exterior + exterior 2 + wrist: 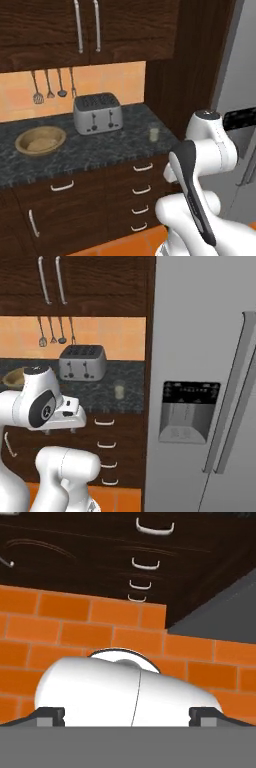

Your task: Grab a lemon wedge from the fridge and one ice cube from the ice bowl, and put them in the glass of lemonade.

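Claw (127, 714) spread wide, empty, aimed at floor. Fridge (200, 331) door at right of frame looks heavy, stiff; hook its long handle (231, 391). Glass of lemonade (154, 133) fragile.

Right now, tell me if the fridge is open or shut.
Shut. In the right base view both doors of the fridge lie flush, their handles side by side with no gap between them showing the inside.

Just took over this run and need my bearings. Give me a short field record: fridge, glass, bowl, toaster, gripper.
fridge: both doors shut, right of the counter
glass of lemonade: upright on the counter, near its fridge end
bowl: wooden, left of the toaster, contents unclear
toaster: against the backsplash
gripper: open, holding nothing, facing the floor
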